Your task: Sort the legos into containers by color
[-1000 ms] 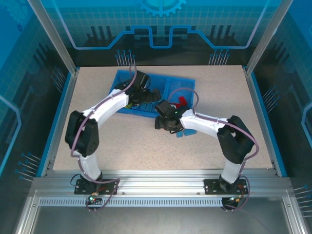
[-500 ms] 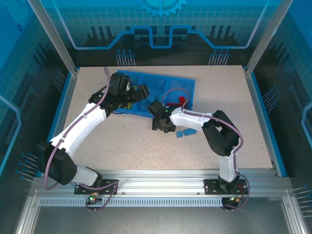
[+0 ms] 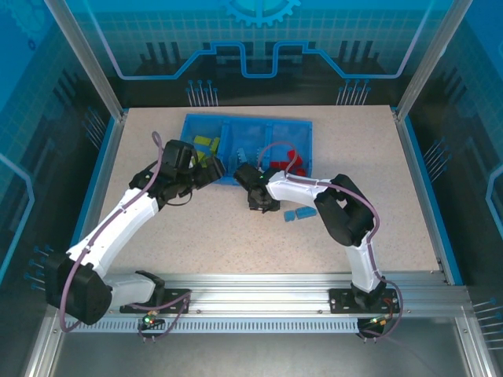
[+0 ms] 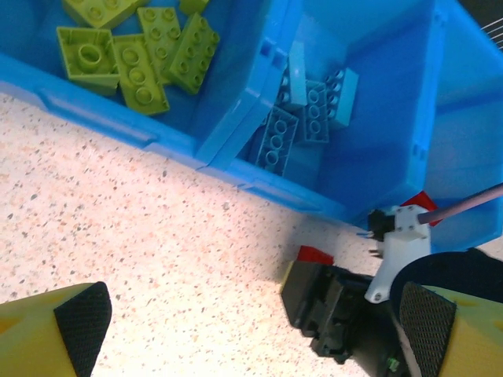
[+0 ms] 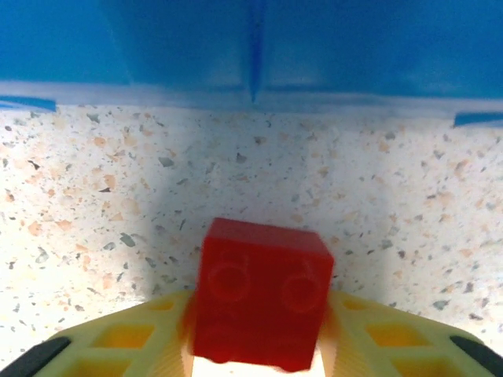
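We see a table point(image 3: 236, 236) with a pale top full of tiny brown and grey specks. A thin blue strip point(image 3: 93, 188) runs down each side of it. At the near edge lies a shiny metal rail point(image 3: 259, 292). Silver posts point(image 3: 82, 55) go up from the far corners. Behind them is a blue see-through wall point(image 3: 157, 47) with light blue lines and half a gear shape point(image 3: 262, 9) at the top. Bright light falls on the table.

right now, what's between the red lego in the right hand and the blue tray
That stretch is bare speckled tabletop: nothing lies between the red lego and the near wall of the tray. It shows in the right wrist view.
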Available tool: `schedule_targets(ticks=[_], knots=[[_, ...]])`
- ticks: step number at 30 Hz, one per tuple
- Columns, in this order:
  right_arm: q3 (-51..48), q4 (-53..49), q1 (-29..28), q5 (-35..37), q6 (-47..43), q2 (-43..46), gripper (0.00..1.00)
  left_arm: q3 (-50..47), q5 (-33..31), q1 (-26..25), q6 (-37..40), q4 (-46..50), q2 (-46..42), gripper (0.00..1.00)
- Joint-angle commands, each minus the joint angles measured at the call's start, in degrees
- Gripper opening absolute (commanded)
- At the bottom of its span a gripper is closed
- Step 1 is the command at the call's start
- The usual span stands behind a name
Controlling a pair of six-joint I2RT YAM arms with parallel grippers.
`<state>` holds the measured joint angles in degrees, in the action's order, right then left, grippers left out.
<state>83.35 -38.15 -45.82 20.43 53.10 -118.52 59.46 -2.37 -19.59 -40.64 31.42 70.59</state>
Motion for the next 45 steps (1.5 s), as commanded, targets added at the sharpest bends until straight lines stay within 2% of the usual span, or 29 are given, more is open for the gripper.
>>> schedule_targets(ticks=[1, 6, 13, 17, 24, 32, 37, 40, 43, 45], knots=[[-0.3, -2.3, -0.6, 2.8, 0.2, 0.1, 0.35, -1.7, -0.5, 0.6, -1.2, 0.9, -1.6, 0.99], [-2.2, -2.0, -1.6, 3.2, -1.5, 3.2, 0.27, -3.2, 0.0, 0.6, -1.6, 0.3, -1.3, 0.99], [-4.0, -3.2, -4.1, 3.7, -3.5, 11.0, 0.27, -4.4, 0.8, 0.6, -2.0, -0.7, -0.5, 0.99], [-4.0, -4.2, -3.6, 5.0, -5.0, 15.5, 0.27, -5.3, 1.8, 0.6, -2.1, -1.6, 0.5, 0.99], [1.2, -4.6, 5.4, 2.6, -10.8, 16.3, 0.27, -8.2, 0.4, -1.4, -1.8, -2.7, 0.7, 0.99], [11.8, -7.3, 13.6, -1.3, -15.7, 8.4, 0.28, -6.9, -3.2, -13.9, -3.8, -2.4, 7.6, 0.99], [17.3, -10.0, 16.3, -3.6, -16.3, 3.3, 0.39, -1.8, -3.2, -20.1, -6.9, -1.5, 15.4, 0.99], [18.2, -10.0, 17.1, -4.7, -16.4, 2.9, 0.5, 2.7, -2.2, -22.7, -7.4, -0.5, 19.8, 0.99], [15.9, -8.0, 16.9, -6.0, -16.6, 5.7, 0.71, 7.1, -1.5, -24.6, -7.7, 0.3, 23.8, 0.99], [13.3, -6.7, 16.9, -6.6, -16.5, 8.6, 0.78, 9.6, -1.0, -25.6, -8.2, 0.6, 26.2, 0.99]])
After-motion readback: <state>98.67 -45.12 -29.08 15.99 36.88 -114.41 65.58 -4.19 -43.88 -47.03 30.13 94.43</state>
